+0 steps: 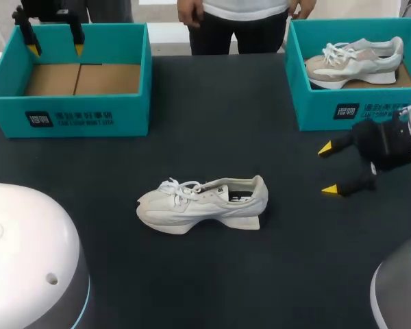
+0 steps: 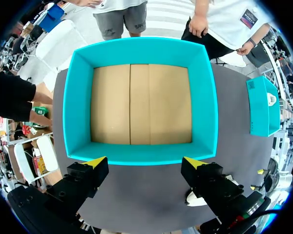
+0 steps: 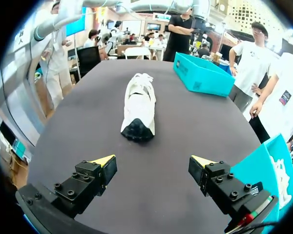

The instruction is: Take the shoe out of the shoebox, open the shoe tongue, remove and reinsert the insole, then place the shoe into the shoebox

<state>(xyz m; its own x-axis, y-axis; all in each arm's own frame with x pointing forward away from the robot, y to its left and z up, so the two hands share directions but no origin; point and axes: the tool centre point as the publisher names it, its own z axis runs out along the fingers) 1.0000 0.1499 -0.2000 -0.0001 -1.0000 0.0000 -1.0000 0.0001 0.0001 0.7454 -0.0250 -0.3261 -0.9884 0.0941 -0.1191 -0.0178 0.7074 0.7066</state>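
Dark table (image 1: 212, 103), seen from above and behind the robot, carrying two boxes, two shoes and both arms.

Item 1: white shoe (image 1: 202, 203), the loose one. It stands on its sole near the middle of the table, outside both boxes, toe to the left and heel to the right. The laces lie over the tongue and the opening shows a dark inside.

Item 2: left shoebox (image 1: 68, 113), teal, at the far left. It has no lid and holds nothing but its brown cardboard floor.

Item 3: right shoebox (image 1: 329, 110), teal, at the far right, also without a lid. A second shoe (image 1: 356, 62), pale with white laces, lies inside it.

Item 4: left gripper (image 2: 145, 163). It hangs over the left shoebox, above the box's near wall, with its fingers spread wide and nothing between them.

Item 5: right gripper (image 1: 328, 169). It sits low over the table at the right, just in front of the right shoebox and well apart from the white shoe. Its yellow tips point left toward the shoe's heel, and its fingers are parted and hold nothing.
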